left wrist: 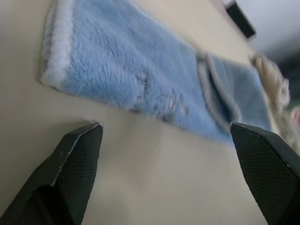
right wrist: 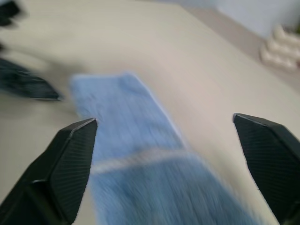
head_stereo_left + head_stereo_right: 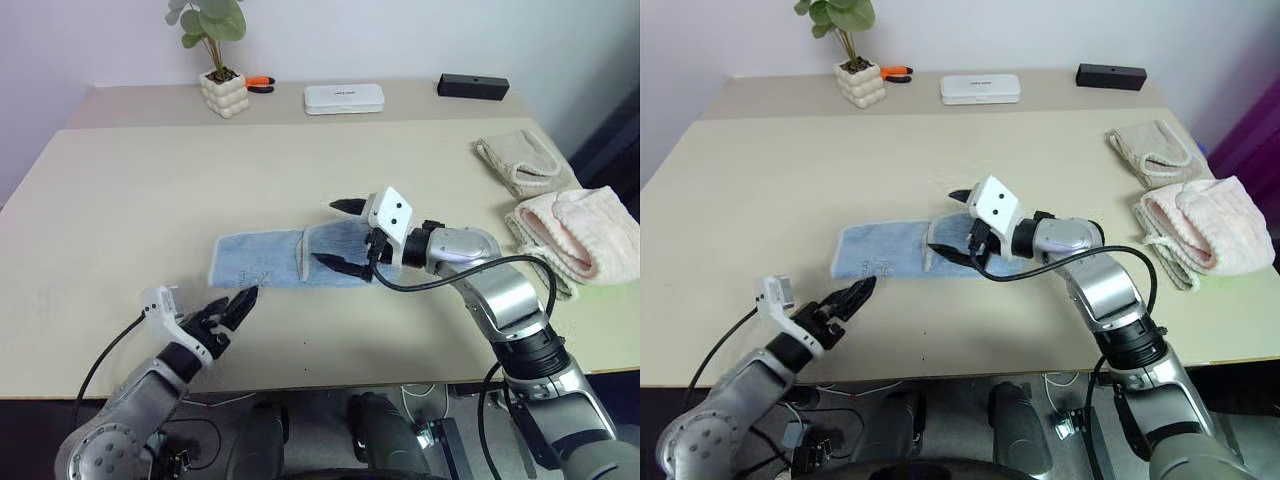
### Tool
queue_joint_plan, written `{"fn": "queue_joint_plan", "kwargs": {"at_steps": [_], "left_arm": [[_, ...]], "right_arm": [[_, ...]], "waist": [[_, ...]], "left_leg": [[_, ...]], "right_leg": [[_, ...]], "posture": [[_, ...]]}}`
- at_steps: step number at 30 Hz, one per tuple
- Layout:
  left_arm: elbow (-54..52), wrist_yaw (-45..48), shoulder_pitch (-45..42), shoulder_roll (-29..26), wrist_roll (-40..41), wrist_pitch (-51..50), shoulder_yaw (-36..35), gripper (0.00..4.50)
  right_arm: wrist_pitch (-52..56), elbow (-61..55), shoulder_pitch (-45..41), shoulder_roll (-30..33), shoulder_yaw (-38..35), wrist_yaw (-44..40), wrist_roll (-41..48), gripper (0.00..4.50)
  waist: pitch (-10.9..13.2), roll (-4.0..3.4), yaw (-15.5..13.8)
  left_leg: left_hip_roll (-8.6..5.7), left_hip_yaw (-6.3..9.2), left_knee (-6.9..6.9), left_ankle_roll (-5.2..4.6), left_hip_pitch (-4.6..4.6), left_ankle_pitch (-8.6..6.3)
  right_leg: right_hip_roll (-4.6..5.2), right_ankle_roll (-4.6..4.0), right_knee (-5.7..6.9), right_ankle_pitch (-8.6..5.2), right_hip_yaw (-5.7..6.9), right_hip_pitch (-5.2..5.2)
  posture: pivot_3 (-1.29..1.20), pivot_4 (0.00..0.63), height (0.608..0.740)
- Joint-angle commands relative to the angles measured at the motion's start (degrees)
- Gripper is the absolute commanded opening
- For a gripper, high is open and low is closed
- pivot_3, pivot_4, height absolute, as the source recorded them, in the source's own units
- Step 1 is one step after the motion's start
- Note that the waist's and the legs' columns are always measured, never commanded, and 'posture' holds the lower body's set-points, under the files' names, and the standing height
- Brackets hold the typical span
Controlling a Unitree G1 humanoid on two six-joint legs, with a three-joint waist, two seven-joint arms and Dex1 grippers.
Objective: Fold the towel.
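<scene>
In the left eye view I see the towel (image 3: 290,259) lying as a long folded strip at the centre of the tabletop (image 3: 130,190), its right end turned back over itself. My right pincer (image 3: 338,236) sits over that folded end, fingers spread wide, with nothing between them. My left pincer (image 3: 232,307) hovers at lower left, just short of the strip's near edge, open and empty. A beige cloth (image 3: 520,160) and a pink towel (image 3: 575,232) lie at the right edge; a potted plant (image 3: 222,85) stands at the top.

In the left wrist view both fingers (image 1: 75,164) stand far apart over bare tabletop, the towel just beyond.

In the right wrist view the fingers (image 2: 65,164) straddle the blue strip without touching it.
</scene>
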State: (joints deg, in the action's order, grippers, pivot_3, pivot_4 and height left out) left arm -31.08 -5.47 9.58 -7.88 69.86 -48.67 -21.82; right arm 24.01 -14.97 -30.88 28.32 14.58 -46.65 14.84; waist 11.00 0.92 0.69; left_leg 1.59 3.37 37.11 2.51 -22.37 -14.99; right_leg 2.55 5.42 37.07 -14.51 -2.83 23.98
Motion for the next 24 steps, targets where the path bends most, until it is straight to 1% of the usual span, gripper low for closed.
{"fn": "queue_joint_plan", "kwargs": {"at_steps": [1, 4, 8, 9, 10, 11, 16, 17, 18, 19, 21, 22, 24], "left_arm": [[4.7, -10.9, -3.5, 1.5, 6.5, 1.5, -2.0, 4.50], [8.7, -16.1, -7.4, 2.3, 8.8, 3.5, -2.2, 4.50], [12.6, -20.1, -11.6, 3.7, 10.1, 6.3, -2.2, 4.50], [12.8, -20.7, -11.9, 3.9, 10.4, 6.9, -2.2, 3.98], [12.7, -20.9, -12.0, 4.1, 10.7, 7.5, -2.2, 3.72], [12.6, -21.0, -12.1, 4.2, 10.9, 8.3, -2.2, 3.27], [12.5, -20.4, -12.1, 3.6, 11.4, 10.7, -2.6, 0.82], [12.1, -19.5, -12.2, 3.1, 11.2, 11.5, -3.1, 0.27], [11.8, -18.9, -12.2, 2.7, 11.0, 12.1, -3.3, 0.06], [11.6, -18.4, -12.2, 2.4, 11.0, 12.5, -3.4, 0.06], [10.2, -15.4, -12.4, -0.4, 9.6, 13.5, -4.2, 0.06], [9.3, -12.0, -12.7, -4.3, 8.0, 14.1, -5.8, 0.06], [8.6, -7.5, -13.1, -9.6, 6.1, 15.0, -7.7, 0.06]], "right_arm": [[-0.8, -3.6, 0.3, -0.2, -0.6, -0.4, 0.4, 4.47], [-0.8, -4.0, 0.9, -0.2, 0.0, -0.3, -0.5, 4.47], [-0.9, -4.6, 1.7, 0.0, 0.6, -0.1, -1.7, 4.47], [-0.8, -4.8, 1.9, 0.0, 0.6, -0.1, -1.8, 4.50], [-0.7, -5.0, 2.1, 0.1, 0.5, 0.0, -2.0, 4.50], [-0.6, -5.3, 2.4, 0.2, 0.5, 0.1, -2.1, 4.50], [-0.2, -6.5, 3.9, 0.2, 0.6, 0.5, -2.8, 4.50], [0.2, -6.9, 4.4, 0.3, 0.5, 0.7, -2.7, 4.50], [0.5, -7.2, 4.8, 0.2, 0.4, 0.8, -2.7, 4.50], [0.7, -7.4, 5.0, 0.2, 0.3, 0.8, -2.6, 4.50], [1.6, -7.8, 5.9, 0.4, -0.1, 1.2, -2.5, 4.50], [2.5, -8.1, 7.0, 0.6, -0.8, 1.2, -1.8, 4.50], [3.5, -8.5, 8.3, 1.1, -1.7, 1.2, -1.0, 4.50]], "waist": [[0.0, 0.00, 0.0], [0.0, -0.04, 0.1], [0.0, -0.04, 0.0], [0.0, -0.04, 0.0], [0.0, -0.04, 0.1], [0.0, -0.04, 0.1], [0.0, -0.01, 0.0], [0.0, -0.01, 0.0], [0.0, -0.01, 0.1], [0.0, -0.01, 0.1], [0.0, 0.01, 0.1], [0.0, 0.02, 0.1], [0.0, 0.08, 0.2]], "left_leg": [[-0.01, 0.00, 0.01, 0.00, 0.02, 0.00], [-0.02, 0.01, 0.00, 0.01, 0.06, 0.00], [-0.05, 0.02, 0.00, 0.04, 0.19, 0.02], [-0.06, 0.02, -0.01, 0.04, 0.26, 0.02], [-0.06, 0.02, -0.02, 0.04, 0.29, 0.02], [-0.05, 0.02, -0.03, 0.04, 0.30, 0.02], [-0.06, 0.03, -0.04, 0.04, 0.28, 0.02], [-0.06, 0.03, -0.04, 0.04, 0.25, 0.02], [-0.06, 0.02, -0.04, 0.04, 0.26, 0.02], [-0.06, 0.03, -0.05, 0.04, 0.27, 0.02], [-0.05, 0.03, -0.05, 0.04, 0.25, 0.02], [-0.05, 0.03, -0.05, 0.04, 0.23, 0.02], [-0.05, 0.05, -0.06, 0.05, 0.16, 0.02]], "right_leg": [[0.00, 0.00, 0.00, 0.00, 0.00, -0.02], [-0.01, -0.01, 0.00, -0.01, 0.00, -0.06], [-0.01, -0.15, -0.02, -0.07, 0.01, -0.21], [-0.01, -0.16, -0.06, -0.08, 0.01, -0.30], [0.00, -0.17, -0.10, -0.09, 0.01, -0.34], [0.00, -0.17, -0.11, -0.09, 0.00, -0.34], [-0.01, -0.18, -0.13, -0.10, 0.01, -0.33], [-0.01, -0.19, -0.14, -0.10, 0.01, -0.32], [0.00, -0.19, -0.14, -0.10, 0.01, -0.32], [-0.01, -0.19, -0.14, -0.11, 0.01, -0.32], [-0.01, -0.19, -0.14, -0.11, 0.01, -0.30], [-0.02, -0.20, -0.15, -0.11, 0.01, -0.28], [-0.04, -0.22, -0.13, -0.12, 0.02, -0.20]], "posture": [[0.00, 0.150, 0.737], [0.00, 0.150, 0.737], [0.00, 0.150, 0.737], [0.00, 0.150, 0.737], [0.00, 0.150, 0.737], [0.00, 0.150, 0.737], [0.00, 0.150, 0.737], [0.00, 0.150, 0.737], [0.00, 0.150, 0.737], [0.00, 0.150, 0.737], [0.00, 0.150, 0.737], [0.00, 0.150, 0.737], [0.00, 0.150, 0.737]]}}
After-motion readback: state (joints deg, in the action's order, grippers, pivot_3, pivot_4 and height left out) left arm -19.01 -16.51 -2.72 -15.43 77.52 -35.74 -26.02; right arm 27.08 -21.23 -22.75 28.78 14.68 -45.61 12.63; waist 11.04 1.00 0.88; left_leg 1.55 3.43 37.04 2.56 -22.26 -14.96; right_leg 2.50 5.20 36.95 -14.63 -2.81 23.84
